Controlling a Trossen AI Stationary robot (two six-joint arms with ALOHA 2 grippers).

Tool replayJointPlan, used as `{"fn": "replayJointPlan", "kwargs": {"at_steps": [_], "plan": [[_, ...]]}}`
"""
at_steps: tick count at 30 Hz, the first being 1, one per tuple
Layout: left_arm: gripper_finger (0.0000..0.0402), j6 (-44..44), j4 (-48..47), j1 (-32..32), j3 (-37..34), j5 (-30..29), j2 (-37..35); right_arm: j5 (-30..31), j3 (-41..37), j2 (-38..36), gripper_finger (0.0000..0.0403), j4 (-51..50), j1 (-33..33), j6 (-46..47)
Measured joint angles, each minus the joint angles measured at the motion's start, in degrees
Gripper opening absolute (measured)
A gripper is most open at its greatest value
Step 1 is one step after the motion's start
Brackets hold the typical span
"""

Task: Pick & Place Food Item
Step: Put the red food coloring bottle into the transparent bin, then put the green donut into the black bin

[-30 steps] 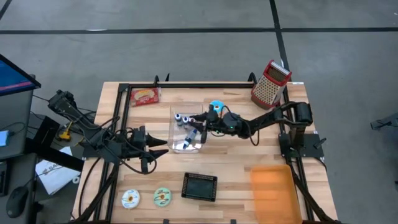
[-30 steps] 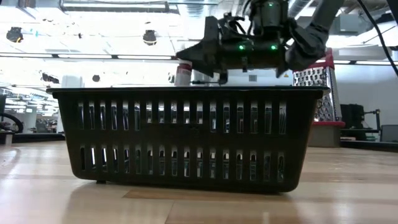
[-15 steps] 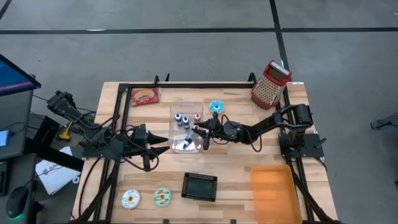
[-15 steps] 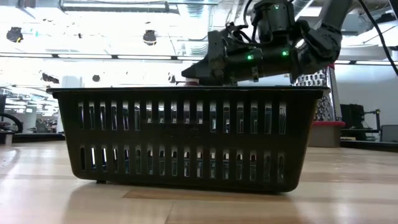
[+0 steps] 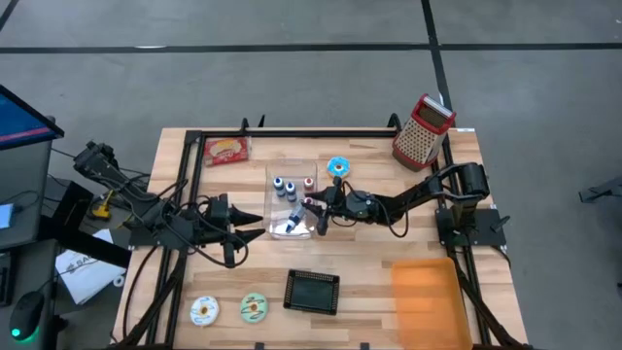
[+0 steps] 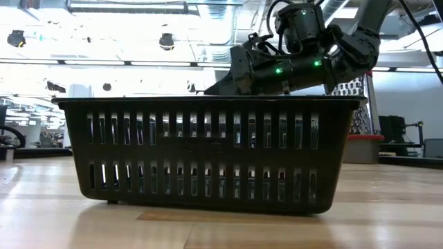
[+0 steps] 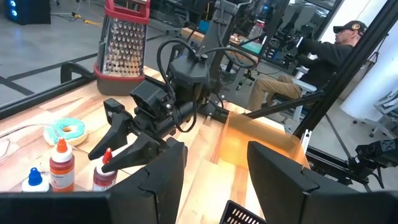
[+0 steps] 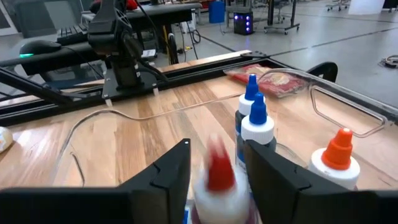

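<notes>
Right hand (image 8: 214, 163) has dropped over the clear plastic bin (image 5: 292, 201) — fingers parted around the red-capped bottle (image 8: 217, 177) — letting it go.

Robotics lab or workshop, grey concrete floor (image 5: 292, 87) across the frame's top, wooden workbench (image 5: 369, 262) with black metal framing at centre, monitor (image 5: 19, 122) at left edge, more rigs and a seated person (image 7: 311, 62) upper right

Pale wood table (image 5: 369, 253), metal grater (image 5: 423, 131)
</notes>
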Motion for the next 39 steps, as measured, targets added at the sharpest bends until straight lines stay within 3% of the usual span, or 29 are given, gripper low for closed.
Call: {"fn": "replayJointPlan", "kwargs": {"at_steps": [10,19,28,39], "plan": [[0.0172,-0.02,0.5,0.0,0.0,0.0,0.02,0.04,0.02,0.0,0.0196,1.29,-0.47,0.0],[0.0172,1.62,-0.85,0.0,0.0,0.0,-0.79,-0.18,0.07,-2.73,0.0198,9.97,-0.62,3.57],[0.0172,1.53,-10.97,-0.02,0.0,0.26,-5.79,-2.29,0.09,-16.75,0.0193,7.61,2.35,4.59],[0.0172,-7.57,-27.71,0.0,0.0,13.04,-6.55,-2.27,0.09,-35.96,0.0193,3.81,1.81,7.04]]}}
